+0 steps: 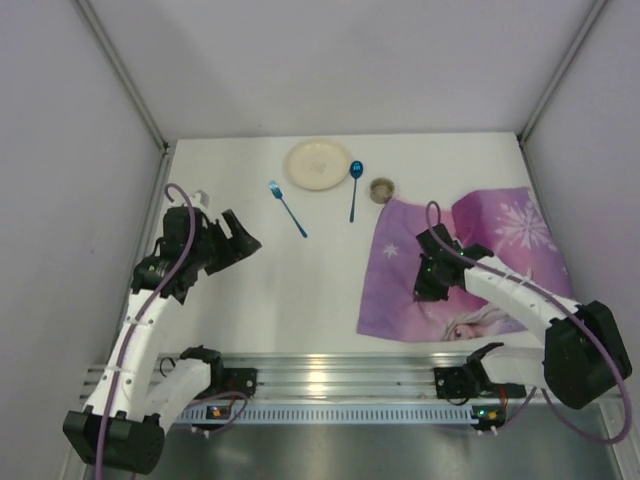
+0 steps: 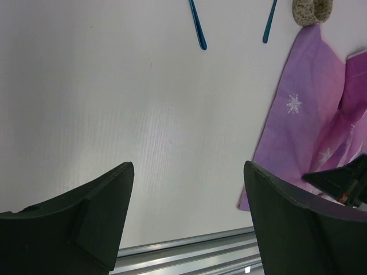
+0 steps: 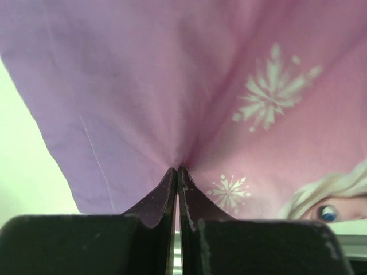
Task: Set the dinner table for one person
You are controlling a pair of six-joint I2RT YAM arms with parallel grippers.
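The white dinner table (image 1: 300, 285) carries a purple-pink placemat (image 1: 490, 225) with snowflakes and a cartoon girl, rumpled at the right. My right gripper (image 1: 424, 285) is shut on a pinch of that cloth; in the right wrist view the placemat (image 3: 172, 86) puckers into the closed tips of the gripper (image 3: 178, 171). My left gripper (image 1: 243, 238) hangs open over the bare table at the left, and nothing lies between its fingers (image 2: 189, 169). The left wrist view catches the placemat (image 2: 304, 114) at its right side.
At the back of the table lie a cream plate (image 1: 319, 163), a blue fork (image 1: 288, 208), a blue spoon (image 1: 354, 190) and a small speckled cup (image 1: 382, 189) beside the placemat's far corner. A metal rail (image 1: 330, 375) borders the near edge.
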